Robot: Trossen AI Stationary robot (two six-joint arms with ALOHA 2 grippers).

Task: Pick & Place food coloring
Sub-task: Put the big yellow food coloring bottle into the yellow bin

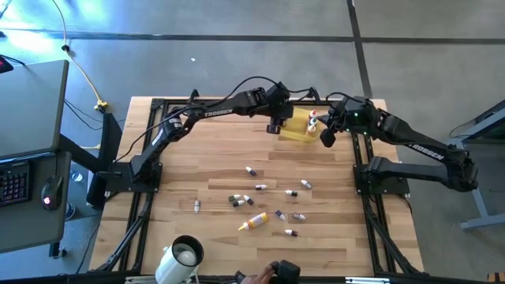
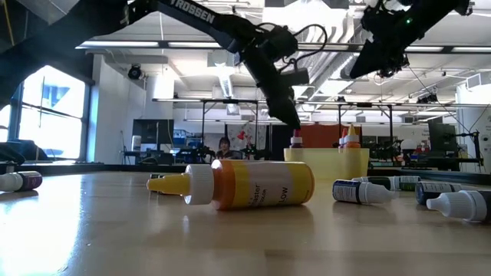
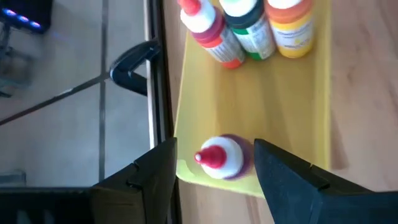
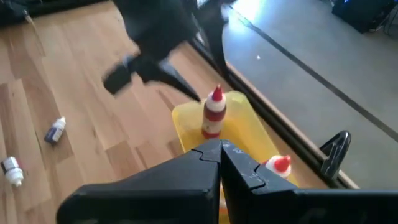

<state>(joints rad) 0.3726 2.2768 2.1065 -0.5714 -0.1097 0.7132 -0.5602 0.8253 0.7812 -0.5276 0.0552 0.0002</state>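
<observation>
The left jaws (image 3: 214,171) stand released around a red-capped bottle (image 3: 219,157) upright in the yellow tray (image 3: 261,106); withdrawing carelessly could topple it. Right jaws (image 4: 219,163) clenched above the tray.

Likely robotics lab: concrete floor (image 1: 237,31), exposed ceiling ducts (image 2: 230,77), workbenches.

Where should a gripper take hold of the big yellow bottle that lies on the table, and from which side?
Grip the yellow bottle across the middle of its round body, coming straight down from above. It lies on its side, so the body is the widest, evenest part; the white cap and thin nozzle taper and would probably slip.
</observation>
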